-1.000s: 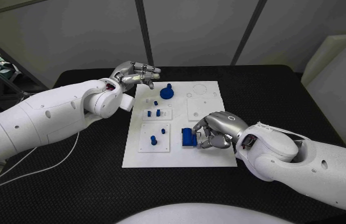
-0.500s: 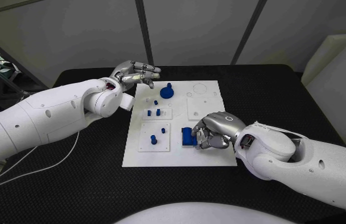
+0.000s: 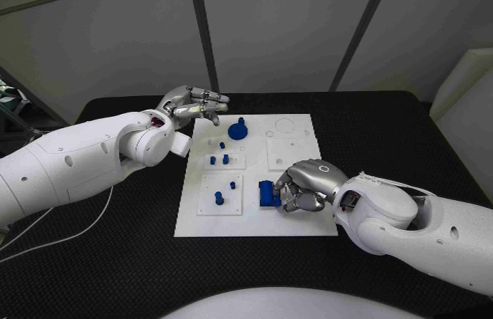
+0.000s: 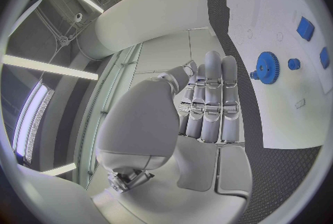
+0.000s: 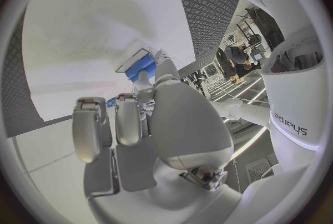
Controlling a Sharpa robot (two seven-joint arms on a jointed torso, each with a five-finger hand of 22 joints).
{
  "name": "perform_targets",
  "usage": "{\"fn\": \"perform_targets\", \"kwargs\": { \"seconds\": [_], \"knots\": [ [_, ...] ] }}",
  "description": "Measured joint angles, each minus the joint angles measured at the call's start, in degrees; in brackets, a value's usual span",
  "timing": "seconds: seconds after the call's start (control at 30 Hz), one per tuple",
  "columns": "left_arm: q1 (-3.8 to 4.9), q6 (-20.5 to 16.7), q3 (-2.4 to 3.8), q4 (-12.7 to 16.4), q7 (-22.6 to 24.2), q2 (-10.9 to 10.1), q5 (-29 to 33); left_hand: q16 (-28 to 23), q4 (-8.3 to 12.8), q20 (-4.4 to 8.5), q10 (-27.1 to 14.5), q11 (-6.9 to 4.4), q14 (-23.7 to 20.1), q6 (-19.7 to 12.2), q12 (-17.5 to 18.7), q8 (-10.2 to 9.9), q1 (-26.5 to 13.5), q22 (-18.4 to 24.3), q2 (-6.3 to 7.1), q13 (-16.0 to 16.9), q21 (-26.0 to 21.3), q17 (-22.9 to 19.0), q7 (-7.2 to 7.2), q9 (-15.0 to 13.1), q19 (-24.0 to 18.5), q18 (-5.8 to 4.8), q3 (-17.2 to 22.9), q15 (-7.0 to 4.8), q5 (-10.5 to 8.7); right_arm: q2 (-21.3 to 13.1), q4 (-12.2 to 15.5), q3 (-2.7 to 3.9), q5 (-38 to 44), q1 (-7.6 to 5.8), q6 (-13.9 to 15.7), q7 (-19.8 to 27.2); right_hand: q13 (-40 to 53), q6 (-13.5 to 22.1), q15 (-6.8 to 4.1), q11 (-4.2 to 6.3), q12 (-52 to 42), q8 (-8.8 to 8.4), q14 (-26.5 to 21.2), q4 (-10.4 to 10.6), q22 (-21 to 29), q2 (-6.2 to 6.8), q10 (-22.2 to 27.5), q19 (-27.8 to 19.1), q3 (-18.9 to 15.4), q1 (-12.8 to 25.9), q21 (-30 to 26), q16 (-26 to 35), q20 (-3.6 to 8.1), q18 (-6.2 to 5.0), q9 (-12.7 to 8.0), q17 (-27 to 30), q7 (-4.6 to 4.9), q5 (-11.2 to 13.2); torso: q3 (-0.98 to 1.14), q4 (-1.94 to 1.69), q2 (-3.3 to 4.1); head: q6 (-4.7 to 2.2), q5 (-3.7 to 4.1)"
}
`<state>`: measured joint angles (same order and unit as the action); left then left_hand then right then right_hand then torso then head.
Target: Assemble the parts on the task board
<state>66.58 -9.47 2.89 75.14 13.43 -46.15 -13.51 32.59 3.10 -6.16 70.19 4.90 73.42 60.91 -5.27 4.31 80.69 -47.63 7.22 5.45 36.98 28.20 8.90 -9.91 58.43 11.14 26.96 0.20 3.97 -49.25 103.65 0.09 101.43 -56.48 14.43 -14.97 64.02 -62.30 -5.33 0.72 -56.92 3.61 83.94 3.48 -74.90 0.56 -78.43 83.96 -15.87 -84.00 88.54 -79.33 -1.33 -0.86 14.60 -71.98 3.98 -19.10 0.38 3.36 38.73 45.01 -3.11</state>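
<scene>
1. Right hand [image 3: 306, 185] sits at the board's near right, about five o'clock from board centre, fingers curled down against a blue block [image 3: 267, 194]. It appears to pinch the block's right side; the contact itself is hidden, so whether it truly holds the part I cannot tell.
2. Left hand [image 3: 192, 106] hovers off the board's far-left corner, about eleven o'clock, fingers nearly straight, nothing in them.
3. Step in hand, as I judge it: seating or lifting the block. Keep it square to the board, press straight down, avoid tipping it toward the pegs.
4. Task board [image 3: 298, 223]: flat white matte plate with raised square panels. It lies on a black table [image 3: 123, 262] with a fine textured surface.
5. Parts: a toothed blue gear [image 3: 239, 130] at twelve o'clock; short blue pegs [image 3: 219, 161] standing left of centre. All look like hard, smooth plastic.
</scene>
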Motion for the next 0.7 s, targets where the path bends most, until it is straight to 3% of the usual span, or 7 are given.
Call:
{"fn": "perform_targets", "kwargs": {
  "seconds": [0.7],
  "knots": [
    [0.0, 0.0, 0.0, 0.0, -0.1, 0.0, 0.0, 0.0, 0.2, 0.0, 0.0, 0.0, 0.0, 0.0, 0.0, 0.0, 0.0, 0.0, 0.0, 0.0, 0.0, 0.0, 0.0, 0.1, 0.0, 0.0, -0.2, 0.0, 0.0, -0.9, 0.9, -0.04, 1.5, 0.01, 0.6, -0.5, 0.5, -1.1, 0.0, -0.13, -0.9, -0.01, 0.0, 0.1, 0.0, -0.38, -0.1, 0.0, -0.4, 0.1, 0.8, -0.4, 0.0, 0.0, -0.8, -0.6, 0.32, 0.0, 0.03, 0.01, -0.03, -0.02, 0.11]
  ]
}}
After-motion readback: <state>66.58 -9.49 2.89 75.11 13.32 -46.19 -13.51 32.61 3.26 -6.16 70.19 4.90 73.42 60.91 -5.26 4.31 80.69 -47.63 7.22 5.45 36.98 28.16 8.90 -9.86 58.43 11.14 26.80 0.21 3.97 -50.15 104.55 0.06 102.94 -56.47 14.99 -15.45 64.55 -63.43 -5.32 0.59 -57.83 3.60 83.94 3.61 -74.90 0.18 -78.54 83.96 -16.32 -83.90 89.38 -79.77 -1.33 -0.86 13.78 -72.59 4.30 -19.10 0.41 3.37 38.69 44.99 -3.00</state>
